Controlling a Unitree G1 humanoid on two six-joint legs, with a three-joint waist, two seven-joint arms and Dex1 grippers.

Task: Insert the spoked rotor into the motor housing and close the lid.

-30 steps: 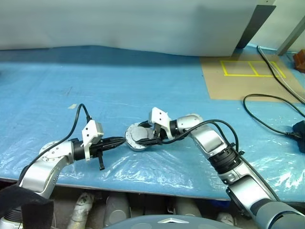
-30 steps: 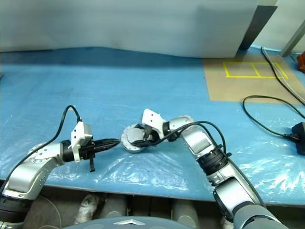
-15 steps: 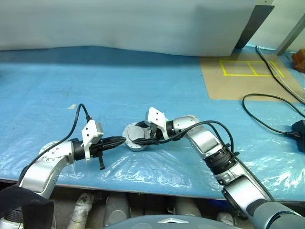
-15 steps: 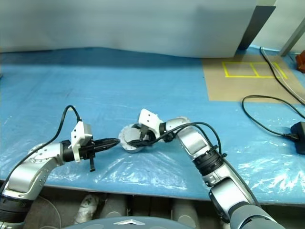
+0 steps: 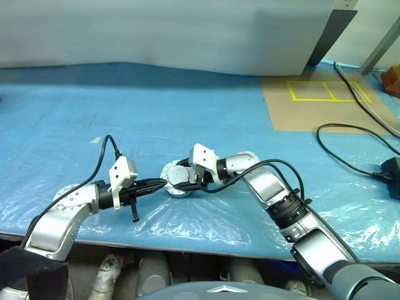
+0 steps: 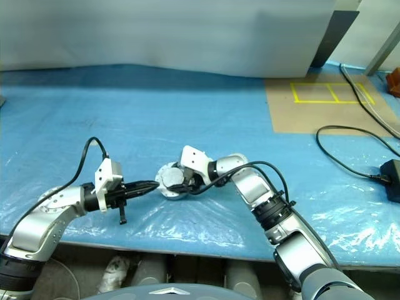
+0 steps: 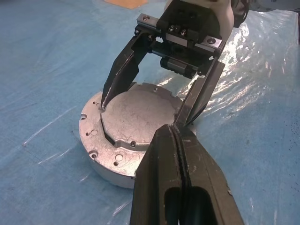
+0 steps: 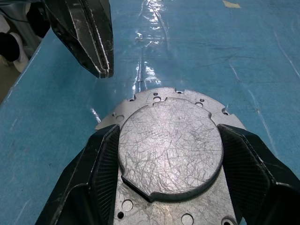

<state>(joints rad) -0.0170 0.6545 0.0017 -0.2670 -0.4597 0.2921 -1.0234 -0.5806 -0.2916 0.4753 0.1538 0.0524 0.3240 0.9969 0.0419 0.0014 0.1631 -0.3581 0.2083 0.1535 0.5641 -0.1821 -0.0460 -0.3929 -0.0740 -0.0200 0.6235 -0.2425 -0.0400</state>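
Left end effector [image 5: 161, 184]: two black fingers pressed together with nothing between them, tips pointing at the rim of the motor housing, just beside it; in the left wrist view the tips overlap the housing's near edge, and contact cannot be told.

Round silver-grey metal motor housing [image 7: 96, 152]: a shallow puck lying flat near the front edge of the worktop, between the two end effectors. Small holes ring its flange.

Plain grey scratched round lid [image 8: 171, 143]: lying down on top of the housing, outer face up, covering the inside.

Right end effector [image 8: 171, 154]: reaching in from the right, its two black fingers [image 7: 123, 75] spread wide, one on each side of the raised lid disc. The fingertips rest on or right against the housing's flange at the disc's edge; the spread looks set by the width of the disc.

Worktop covered in blue plastic sheet [image 5: 187, 112]: wrinkled and shiny.

Brown panel with yellow tape rectangles [image 5: 325, 100]: far right, well apart from the housing.

Black cable [image 5: 350, 144]: looping over the right end to a black plug [image 5: 392, 169].
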